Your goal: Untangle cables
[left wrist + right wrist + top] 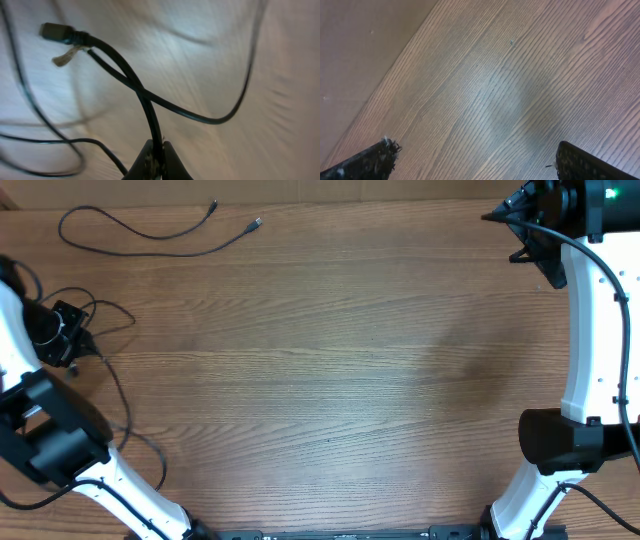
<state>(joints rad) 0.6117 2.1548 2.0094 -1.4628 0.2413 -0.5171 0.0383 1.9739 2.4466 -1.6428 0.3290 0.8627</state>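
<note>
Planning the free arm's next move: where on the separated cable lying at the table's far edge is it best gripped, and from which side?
Probably just behind its silvery-tipped plug, coming straight down, jaws across the cord. That end of the separated cable lies flat, clear of other cords, and is nearest the open right gripper.

The worktop [330,370] is matt brown wood grain, smooth. The cables [140,238] have a smooth black sheath, faintly glossy; one plug [257,223] by the far edge looks silvery. The arm shells [590,330] are glossy white plastic. The right pincer [475,150] has black, fuzzy-edged fingertips [377,156].
</note>
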